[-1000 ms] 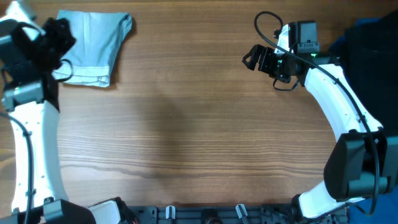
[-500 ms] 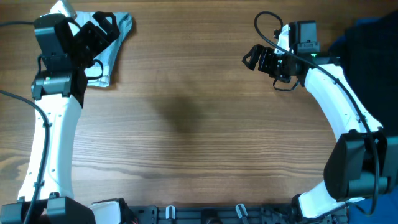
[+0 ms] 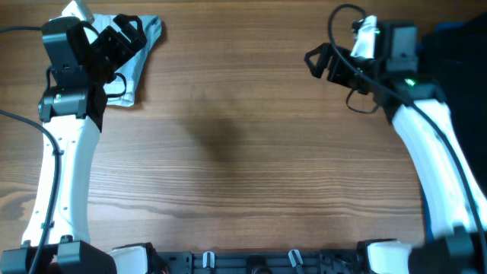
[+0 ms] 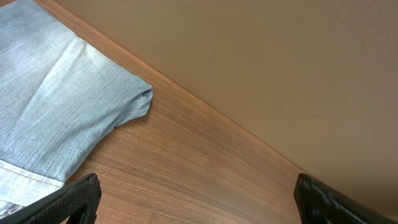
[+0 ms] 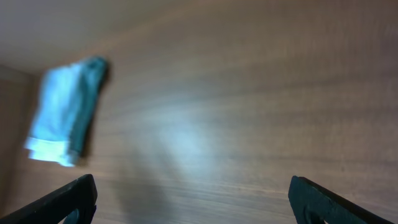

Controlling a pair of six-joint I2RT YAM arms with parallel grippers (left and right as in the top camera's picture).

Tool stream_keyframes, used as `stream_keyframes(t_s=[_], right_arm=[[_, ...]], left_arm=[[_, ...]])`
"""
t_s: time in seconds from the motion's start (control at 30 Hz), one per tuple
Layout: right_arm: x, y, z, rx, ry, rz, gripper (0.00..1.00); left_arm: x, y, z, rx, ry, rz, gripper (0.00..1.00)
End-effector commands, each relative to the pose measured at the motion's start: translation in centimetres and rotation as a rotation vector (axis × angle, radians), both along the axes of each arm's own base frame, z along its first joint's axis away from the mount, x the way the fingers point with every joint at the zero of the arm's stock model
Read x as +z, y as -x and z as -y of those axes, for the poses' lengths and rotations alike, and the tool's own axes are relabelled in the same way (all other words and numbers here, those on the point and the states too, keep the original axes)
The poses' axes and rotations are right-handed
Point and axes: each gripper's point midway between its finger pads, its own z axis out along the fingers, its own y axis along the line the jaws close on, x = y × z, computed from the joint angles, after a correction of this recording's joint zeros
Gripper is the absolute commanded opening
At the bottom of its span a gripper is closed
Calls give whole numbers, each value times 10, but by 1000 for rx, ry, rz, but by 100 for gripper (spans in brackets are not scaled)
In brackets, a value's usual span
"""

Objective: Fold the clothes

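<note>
The clothes (image 3: 146, 44) are a folded pair of pale blue jeans lying at the table's far left corner. My left gripper (image 3: 125, 38) hovers over them and hides much of the bundle from overhead. In the left wrist view the jeans (image 4: 56, 118) lie to the upper left, and the left gripper (image 4: 196, 200) stands open over bare wood, holding nothing. My right gripper (image 3: 323, 65) is at the far right of the table, open and empty. In the blurred right wrist view the jeans (image 5: 65, 118) show far off, with the right gripper (image 5: 194, 199) wide apart.
A dark navy cloth (image 3: 456, 38) lies at the far right edge behind the right arm. The table's far edge meets a tan wall (image 4: 280, 62) just beyond the jeans. Mounting hardware (image 3: 251, 260) lines the near edge.
The left arm has swung right over the jeans and its gripper has opened. In the last half second the right arm has shifted right and slightly back.
</note>
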Motion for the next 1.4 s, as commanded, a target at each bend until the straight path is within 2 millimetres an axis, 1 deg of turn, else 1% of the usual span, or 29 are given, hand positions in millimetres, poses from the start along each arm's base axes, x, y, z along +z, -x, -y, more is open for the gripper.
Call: stream_keyframes(t_s=[0.0, 0.03, 0.07, 0.1, 0.13, 0.17, 0.2, 0.23, 0.27, 0.3, 0.37, 0.4, 0.43, 0.47, 0.53, 0.6, 0.67, 0.7, 0.8, 0.83, 0.9, 1.07, 1.2, 1.37], right_arm=[[81, 32, 5, -11, -14, 211, 100], [109, 49, 6, -10, -22, 289, 100], [133, 65, 8, -13, -20, 361, 100], [162, 90, 16, -52, -4, 456, 100], [178, 109, 19, -69, 2, 512, 100], [191, 138, 24, -87, 3, 586, 99], [193, 155, 27, -98, 3, 621, 100], [191, 172, 32, -115, 5, 652, 100], [183, 186, 38, -130, 22, 677, 100], [172, 196, 40, -124, 42, 690, 100], [140, 211, 43, -106, 93, 709, 99], [125, 216, 44, -99, 110, 717, 100], [105, 218, 45, -103, 117, 730, 100], [90, 216, 45, -103, 122, 765, 100], [77, 204, 50, -156, 120, 861, 100], [70, 194, 56, -203, 117, 953, 100], [67, 189, 55, -199, 153, 1016, 100], [65, 187, 55, -189, 200, 1065, 100], [55, 182, 55, -163, 325, 1137, 100], [50, 181, 55, -160, 346, 1139, 100], [33, 175, 62, -186, 343, 1098, 100], [16, 176, 70, -214, 359, 1085, 100], [-5, 173, 70, -209, 362, 1057, 100], [-34, 168, 70, -182, 381, 949, 100]], left_arm=[[-5, -1, -3, 14, -13, -9, 100], [-5, -1, -3, 14, -13, -9, 100], [-5, -1, -3, 14, -13, -9, 100], [-5, -1, -3, 14, -13, -9, 100], [-5, -1, -3, 14, -13, -10, 100], [-5, -1, -3, 14, -13, -9, 100], [-5, -1, -3, 14, -13, -9, 100], [-5, -1, -3, 14, -13, -10, 100], [-5, -1, -3, 14, -13, -9, 100], [-5, -1, -3, 14, -13, -9, 100], [-5, -1, -3, 14, -13, -9, 100], [-5, -1, -3, 14, -13, -9, 100], [-5, -1, -3, 14, -13, -10, 100], [-5, -1, -3, 14, -13, -9, 100], [-5, -1, -3, 14, -13, -9, 100], [-5, -1, -3, 14, -13, -9, 100], [-5, -1, -3, 14, -13, -9, 100], [-5, -1, -3, 14, -13, -10, 100], [-5, -1, -3, 14, -13, -9, 100], [-5, -1, -3, 14, -13, -10, 100], [-5, -1, -3, 14, -13, -10, 100], [-5, -1, -3, 14, -13, -10, 100], [-5, -1, -3, 14, -13, -10, 100], [-5, -1, -3, 14, -13, -10, 100]])
